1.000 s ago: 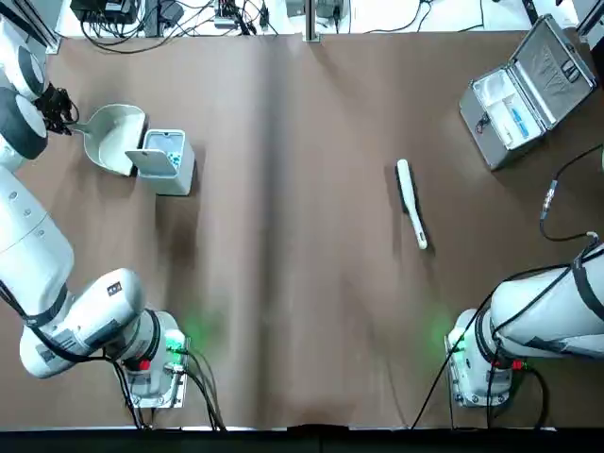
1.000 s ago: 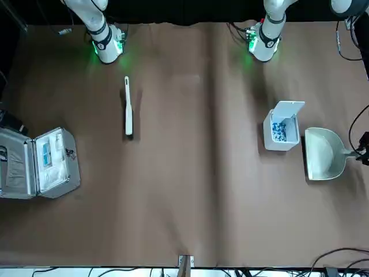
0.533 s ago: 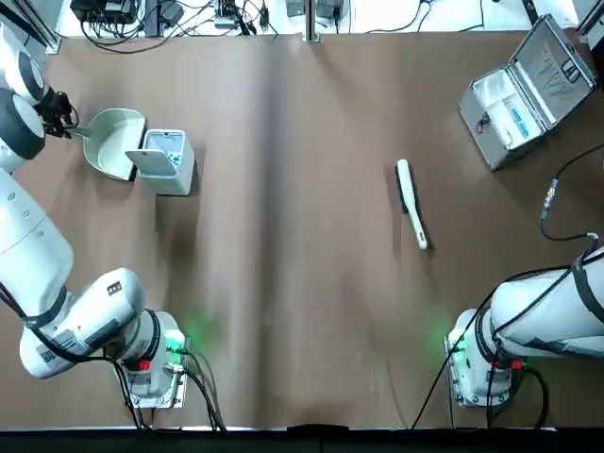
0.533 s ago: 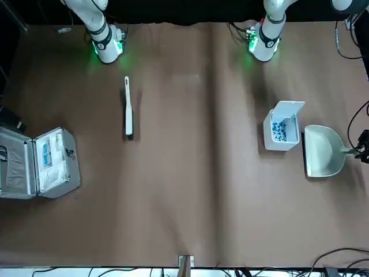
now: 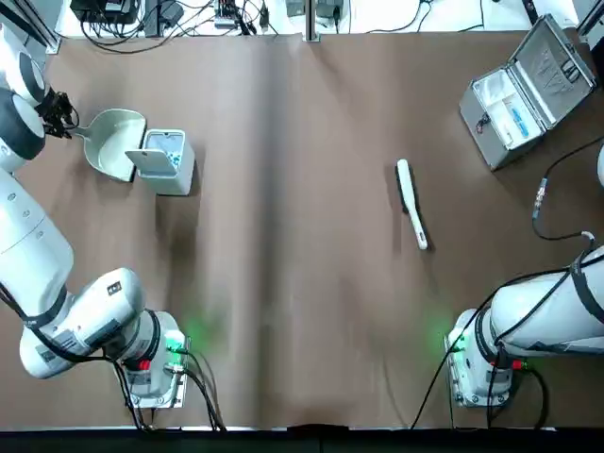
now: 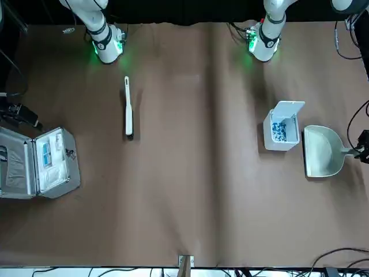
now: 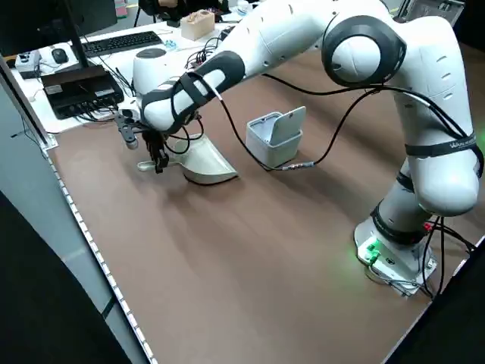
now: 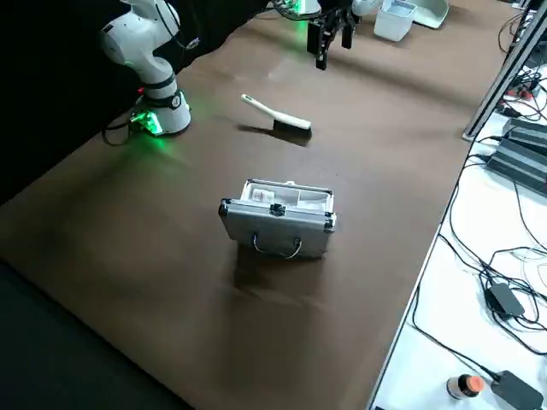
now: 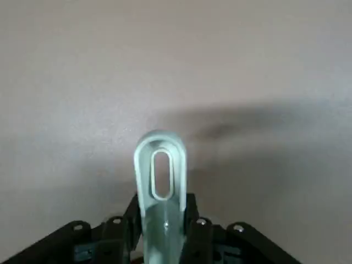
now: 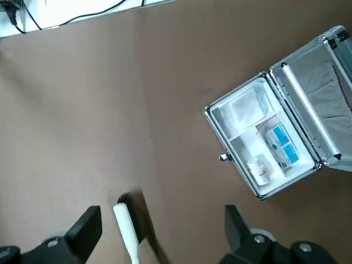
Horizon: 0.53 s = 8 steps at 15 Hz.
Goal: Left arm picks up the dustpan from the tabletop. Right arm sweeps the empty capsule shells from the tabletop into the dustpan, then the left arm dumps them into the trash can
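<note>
The cream dustpan (image 5: 113, 142) lies at the table's far left, right beside the grey trash can (image 5: 166, 161), whose lid stands open. My left gripper (image 5: 62, 125) is shut on the pan's thin handle (image 9: 159, 181), seen with a finger on each side of it. In the left side view the dustpan (image 7: 201, 161) tilts with its handle raised. Small blue bits lie inside the trash can (image 6: 281, 130). The empty capsule shells are out of view on the tabletop (image 5: 302, 283). My right gripper (image 10: 162, 215) hangs open high above the white brush (image 10: 126, 231).
The slim white brush (image 5: 411, 203) lies right of centre. An open metal case (image 5: 524, 90) stands at the far right corner. Cables run along the table's far edge and its right side.
The left gripper has turned the dustpan slightly, squaring it up next to the trash can. The right arm has shifted a little near the case.
</note>
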### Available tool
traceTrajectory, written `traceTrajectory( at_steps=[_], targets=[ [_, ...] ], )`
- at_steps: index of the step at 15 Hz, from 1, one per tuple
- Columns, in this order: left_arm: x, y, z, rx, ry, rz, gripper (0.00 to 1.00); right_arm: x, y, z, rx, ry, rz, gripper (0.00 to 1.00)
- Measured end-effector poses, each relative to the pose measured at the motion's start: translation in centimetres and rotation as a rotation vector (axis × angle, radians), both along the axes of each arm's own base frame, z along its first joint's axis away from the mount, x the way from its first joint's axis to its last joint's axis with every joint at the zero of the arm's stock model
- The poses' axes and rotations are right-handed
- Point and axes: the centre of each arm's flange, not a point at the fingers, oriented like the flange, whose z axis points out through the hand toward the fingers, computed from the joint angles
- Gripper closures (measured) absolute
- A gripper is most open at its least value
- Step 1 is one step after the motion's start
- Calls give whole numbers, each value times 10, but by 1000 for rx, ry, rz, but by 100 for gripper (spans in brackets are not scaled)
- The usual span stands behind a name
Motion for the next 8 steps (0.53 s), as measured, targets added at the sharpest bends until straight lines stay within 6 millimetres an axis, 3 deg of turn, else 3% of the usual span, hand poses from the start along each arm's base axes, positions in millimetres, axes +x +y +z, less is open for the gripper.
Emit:
traceTrajectory(
  at_steps=[2, 4, 8],
  targets=[
    [1, 0, 1, 4, -8, -1, 53, 0, 0, 0, 0, 1, 0, 1],
    [1, 0, 1, 6, -10, -3, 50, 1, 0, -2, 0, 4, 0, 1],
    [6, 1, 17, 21, -38, -7, 17, 3, -1, -5, -2, 8, 0, 1]
  ],
)
